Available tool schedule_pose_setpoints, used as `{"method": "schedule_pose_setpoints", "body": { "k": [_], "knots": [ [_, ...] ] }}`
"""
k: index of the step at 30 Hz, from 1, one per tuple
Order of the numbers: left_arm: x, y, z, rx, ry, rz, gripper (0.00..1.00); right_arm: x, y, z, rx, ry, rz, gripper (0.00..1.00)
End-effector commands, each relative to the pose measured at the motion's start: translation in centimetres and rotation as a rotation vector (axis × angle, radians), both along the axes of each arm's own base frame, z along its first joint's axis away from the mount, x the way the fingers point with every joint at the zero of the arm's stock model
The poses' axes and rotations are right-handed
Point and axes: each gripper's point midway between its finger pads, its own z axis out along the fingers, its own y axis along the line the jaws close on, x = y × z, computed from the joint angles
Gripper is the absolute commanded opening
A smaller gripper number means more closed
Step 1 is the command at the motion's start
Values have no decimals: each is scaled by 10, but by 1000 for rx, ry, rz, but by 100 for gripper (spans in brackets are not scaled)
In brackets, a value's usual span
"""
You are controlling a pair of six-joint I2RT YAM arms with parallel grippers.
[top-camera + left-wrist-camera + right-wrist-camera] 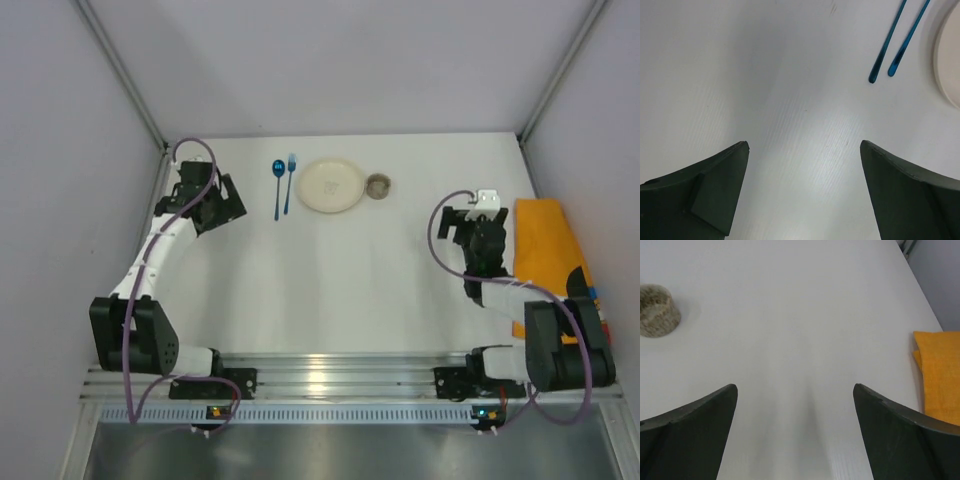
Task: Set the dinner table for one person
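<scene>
On the white dinner table (330, 290) a cream plate (331, 185) lies at the far middle. A blue spoon (278, 186) and a blue fork (290, 182) lie side by side left of it; their handles show in the left wrist view (892, 42). A small speckled cup (379, 186) stands right of the plate and shows in the right wrist view (657, 310). My left gripper (226, 205) is open and empty, left of the cutlery. My right gripper (480, 225) is open and empty, right of the cup.
A folded orange cloth (548, 252) lies at the table's right edge, beside my right arm; its corner shows in the right wrist view (939, 370). Grey walls enclose the table on three sides. The arm bases sit on a metal rail (340, 385) at the near edge.
</scene>
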Motion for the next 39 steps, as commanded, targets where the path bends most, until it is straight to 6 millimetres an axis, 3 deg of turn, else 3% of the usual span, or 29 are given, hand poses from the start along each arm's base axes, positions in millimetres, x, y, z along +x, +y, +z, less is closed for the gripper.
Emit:
{"method": "schedule_pose_setpoints", "body": {
  "k": [1,2,4,5,7,8,9,10,12,13,17,18,27,34,36,37,39],
  "knots": [
    [1,-1,60,-3,-112,-12,98,21,2,119,81,-97,-75,100],
    [2,-4,69,-17,-135,-25,98,9,-8,103,186,21,-190,100],
    [-4,-17,78,-64,-178,-90,99,7,-29,120,268,20,-345,100],
    [-8,-22,62,-80,-169,-123,99,-4,-46,103,269,109,-422,100],
    [-13,-38,54,-148,-149,-180,98,-4,-65,99,261,183,-518,100],
    [-14,-42,49,-169,-127,-192,98,-21,-91,82,258,283,-610,100],
    [-14,-46,45,-184,-106,-205,99,-21,-97,67,246,359,-630,100],
    [-17,-50,37,-204,-63,-217,98,-18,-104,70,243,381,-644,100],
    [-18,-52,35,-215,-44,-225,99,-32,-121,42,218,540,-702,100],
    [-21,-54,35,-223,-35,-233,98,-31,-127,42,219,563,-718,100],
    [-32,-57,30,-227,-32,-269,99,-51,-153,5,283,727,-783,100],
    [-34,-57,29,-224,-32,-274,98,-55,-156,-8,293,775,-802,100],
    [-45,-59,19,-237,6,-288,93,-80,-157,-71,273,1012,-826,86],
    [-50,-60,13,-239,25,-292,90,-96,-155,-100,241,1103,-838,72],
    [-51,-61,12,-246,29,-296,89,-100,-156,-104,227,1114,-845,65],
    [-52,-61,11,-249,32,-297,89,-101,-157,-105,226,1111,-851,52],
    [-52,-63,13,-251,26,-304,89,-103,-155,-108,223,1120,-844,34]
  ]
}}
